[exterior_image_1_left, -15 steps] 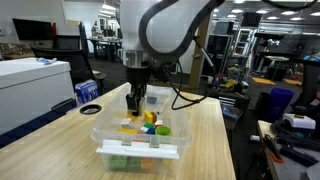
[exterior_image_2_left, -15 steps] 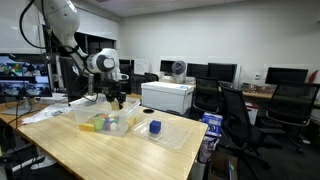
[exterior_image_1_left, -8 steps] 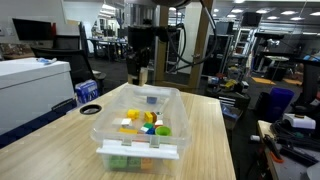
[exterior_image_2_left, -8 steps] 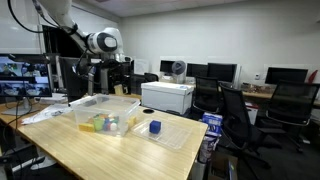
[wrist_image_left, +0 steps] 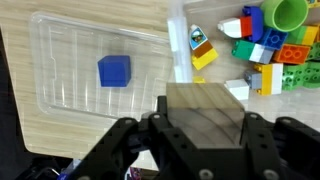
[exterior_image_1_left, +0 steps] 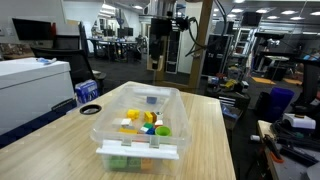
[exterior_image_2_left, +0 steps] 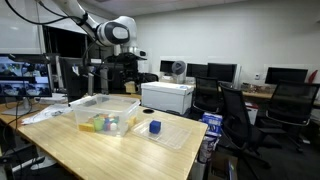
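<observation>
My gripper [wrist_image_left: 205, 128] is shut on a pale wooden block [wrist_image_left: 203, 105] that fills the space between the fingers. In both exterior views the gripper [exterior_image_1_left: 156, 62] [exterior_image_2_left: 128, 70] hangs high above the table, beyond the far end of a clear plastic bin [exterior_image_1_left: 108, 150] [exterior_image_2_left: 80, 104]. The bin holds several coloured toy bricks [exterior_image_1_left: 145, 122] [wrist_image_left: 265, 50]. Beside it lies a clear flat lid [wrist_image_left: 70, 95] [exterior_image_2_left: 180, 138] with one blue cube [wrist_image_left: 114, 70] [exterior_image_2_left: 155, 127] [exterior_image_1_left: 152, 99] on it. In the wrist view the lid lies above and to the left of the held block.
The wooden table [exterior_image_1_left: 205, 140] has a blue and white box [exterior_image_1_left: 88, 90] beside it. A white storage box [exterior_image_2_left: 168, 95] stands behind the table. Office chairs [exterior_image_2_left: 238, 112] and monitors [exterior_image_2_left: 205, 71] surround it.
The arm has risen out of the bin and swung away toward the lid's side, carrying the wooden block up with it.
</observation>
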### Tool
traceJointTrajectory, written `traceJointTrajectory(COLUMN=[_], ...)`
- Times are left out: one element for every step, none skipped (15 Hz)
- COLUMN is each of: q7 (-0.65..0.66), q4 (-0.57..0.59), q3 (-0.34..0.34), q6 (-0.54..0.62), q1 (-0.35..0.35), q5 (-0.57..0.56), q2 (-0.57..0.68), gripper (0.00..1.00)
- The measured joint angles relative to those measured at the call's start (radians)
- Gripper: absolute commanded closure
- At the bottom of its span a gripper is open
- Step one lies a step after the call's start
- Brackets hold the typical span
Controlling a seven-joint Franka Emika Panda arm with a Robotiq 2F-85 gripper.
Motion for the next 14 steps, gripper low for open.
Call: traceJointTrajectory(q7=[-0.051,-0.089,-0.127,-0.156,-0.172,-0.186,-0.193,-0.196,-0.197,-0.197,-0.197,-0.197,-0.201,-0.21], q4=[0.0,0.0,0.0,0.0,0.0,0.0,0.0,0.0,0.0,0.0,0.0,0.0,0.001,0.005], q3=[-0.009,-0.017,-0.025,-0.033,-0.039,-0.047,-0.053,-0.059,-0.063,-0.066,-0.072,-0.074,-0.075,-0.075], q6=[-0.006,-0.007,-0.007,-0.002,0.003,0.012,0.025,0.039,0.058,0.076,0.103,0.119,0.127,0.131], q1=[-0.02,-0.036,-0.052,-0.063,-0.071,-0.076,-0.081,-0.084,-0.088,-0.093,-0.099,-0.105,-0.111,-0.12], q5=[0.01,0.013,0.014,0.014,0.014,0.013,0.013,0.013,0.013,0.013,0.013,0.013,0.013,0.013], q2=[0.0,0.0,0.0,0.0,0.0,0.001,0.004,0.008,0.016,0.026,0.044,0.056,0.069,0.086], gripper=[0.69,0.69,0.69,0.69,0.69,0.69,0.69,0.69,0.69,0.69,0.69,0.69,0.69,0.69])
